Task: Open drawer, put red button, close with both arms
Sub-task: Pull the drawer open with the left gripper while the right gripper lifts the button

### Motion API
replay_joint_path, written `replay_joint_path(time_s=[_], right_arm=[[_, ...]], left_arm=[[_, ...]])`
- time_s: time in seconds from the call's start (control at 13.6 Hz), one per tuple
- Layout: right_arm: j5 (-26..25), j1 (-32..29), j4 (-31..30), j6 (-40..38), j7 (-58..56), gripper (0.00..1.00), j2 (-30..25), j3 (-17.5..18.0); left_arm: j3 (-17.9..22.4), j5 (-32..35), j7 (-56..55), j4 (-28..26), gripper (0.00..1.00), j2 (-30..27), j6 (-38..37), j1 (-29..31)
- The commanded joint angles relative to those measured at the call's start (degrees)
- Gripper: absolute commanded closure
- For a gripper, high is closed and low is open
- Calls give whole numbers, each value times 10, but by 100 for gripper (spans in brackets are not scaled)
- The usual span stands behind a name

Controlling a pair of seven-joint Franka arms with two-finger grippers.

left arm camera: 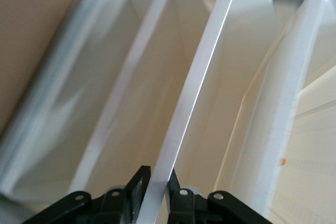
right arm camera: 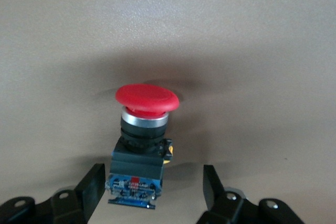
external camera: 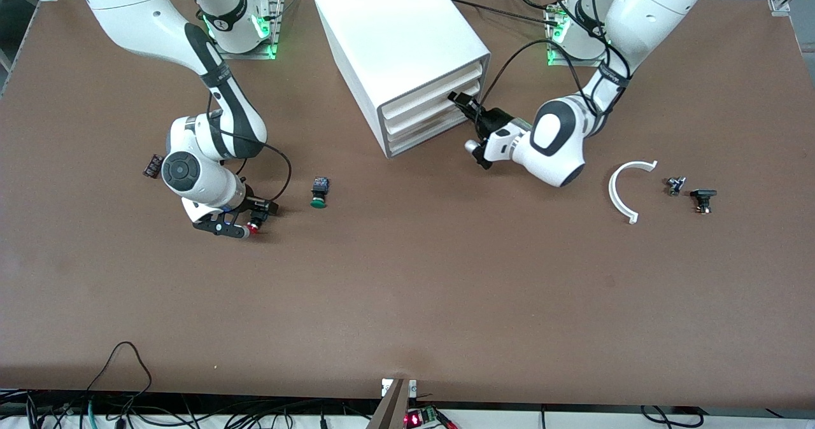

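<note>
The red button (right arm camera: 147, 98) lies on its side on the brown table with its red cap and black-blue body; in the front view the red button (external camera: 253, 228) is toward the right arm's end. My right gripper (right arm camera: 153, 177) is low at the table, open, with a finger on each side of the button's body and a gap at one side. The white cabinet (external camera: 395, 28) stands at the table's middle near the bases. My left gripper (external camera: 463, 105) is at the cabinet's front, at the end toward the left arm. In its wrist view the left gripper (left arm camera: 157, 176) is shut on the thin white front edge of a drawer (left arm camera: 194, 87).
A green-capped button (external camera: 319, 193) lies between the red button and the cabinet. Toward the left arm's end lie a white curved strip (external camera: 621, 190) and two small dark parts (external camera: 675, 185), (external camera: 703, 198). A small dark piece (external camera: 151, 165) sits beside the right arm's wrist.
</note>
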Motion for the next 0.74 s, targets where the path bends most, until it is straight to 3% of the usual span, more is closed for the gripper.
replay_joint_path(time_s=[0.0,0.22,0.29,0.37,0.44,0.66], right_arm=[[-16,1,0,9,0,40,3,3],[-43,2,2,10,-1,59,3,8],[-43,2,5,10,-1,63,3,10],[-43,2,13,10,-1,63,3,11],[-42,2,18,10,-2,64,-1,15],[-42,1,39,-13,-33,64,-28,17]], left_arm=[[35,0,6,12,100,-27,27,36],[71,1,6,40,100,-27,36,38],[75,0,6,40,61,-30,44,39],[76,0,10,39,6,-34,49,42],[77,0,10,39,0,-40,50,46],[77,17,10,36,0,-80,110,48]])
